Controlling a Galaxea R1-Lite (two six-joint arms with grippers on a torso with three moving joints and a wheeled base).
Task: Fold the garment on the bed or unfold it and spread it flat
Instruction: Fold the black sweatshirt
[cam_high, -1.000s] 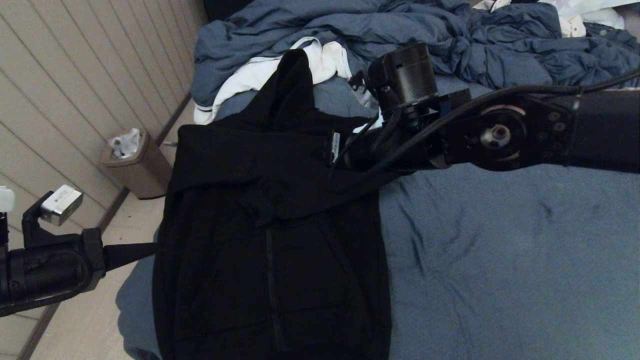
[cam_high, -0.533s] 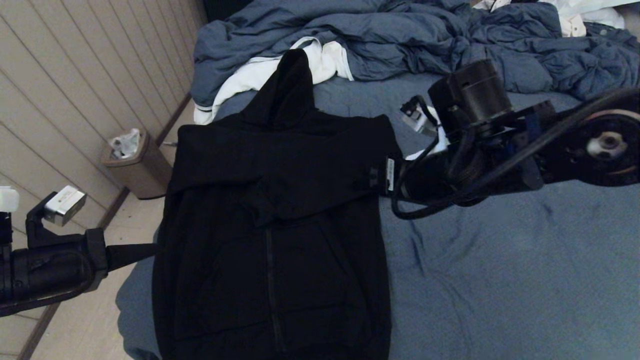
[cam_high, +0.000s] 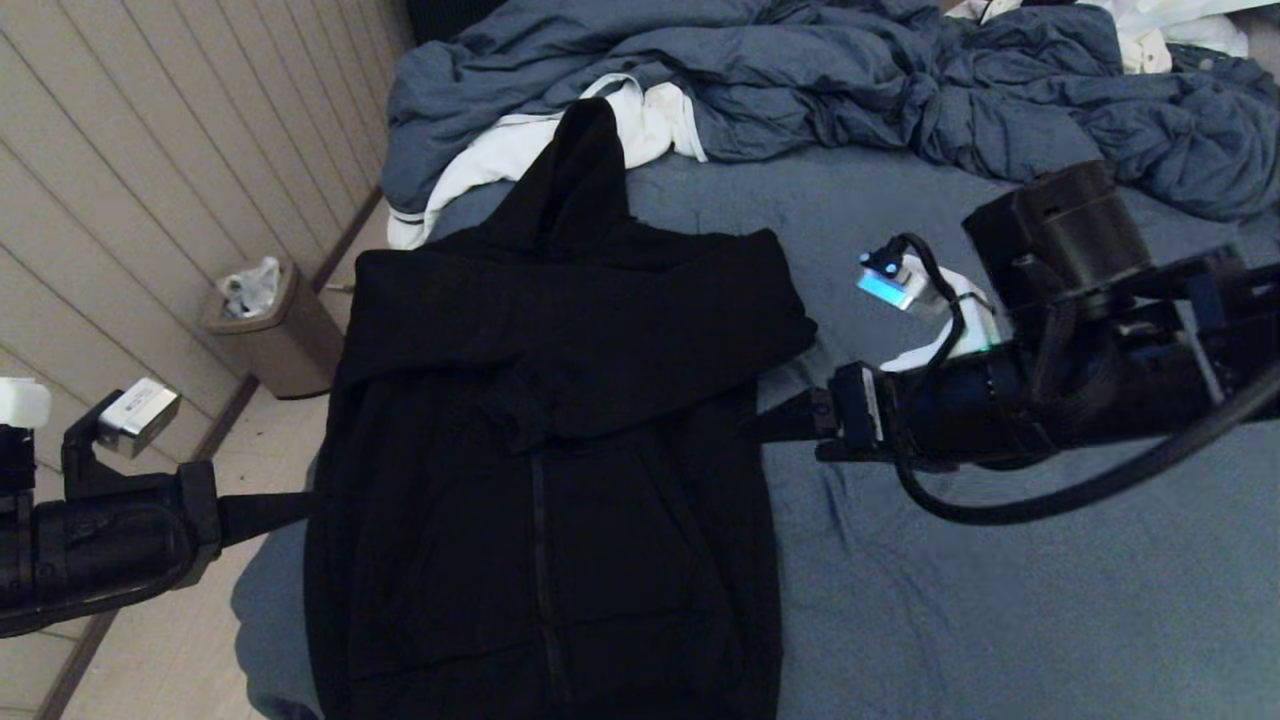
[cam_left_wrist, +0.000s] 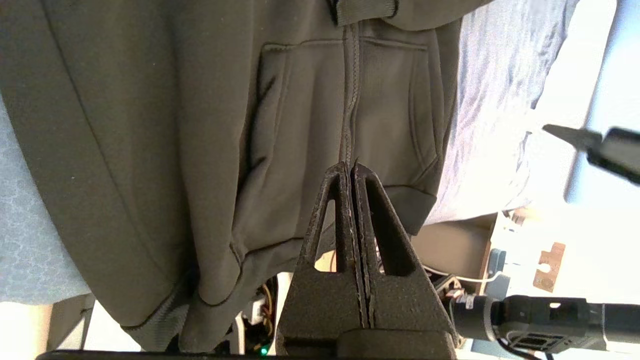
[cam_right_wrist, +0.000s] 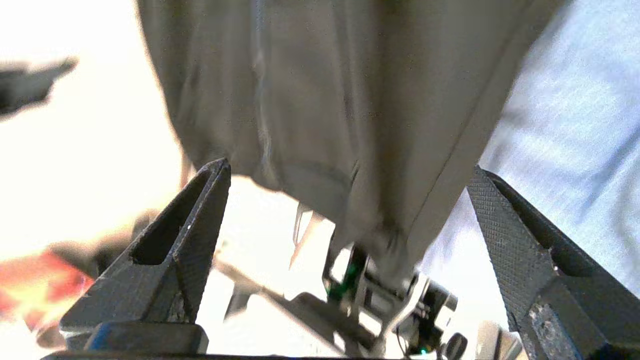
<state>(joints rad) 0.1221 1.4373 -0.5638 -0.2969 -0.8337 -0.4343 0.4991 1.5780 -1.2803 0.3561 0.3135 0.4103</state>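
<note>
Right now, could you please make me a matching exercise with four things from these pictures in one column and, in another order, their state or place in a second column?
Things:
1. hoodie
2. left gripper
3. right gripper
4. white cloth

States or places:
A. open, at the hoodie's right edge
B. lying front up on the bed, sleeves folded across the chest
C. shut, empty, at the hoodie's left edge
D. beside the hood, against the crumpled duvet

Pairs: 1-B, 2-C, 3-A, 4-D
</note>
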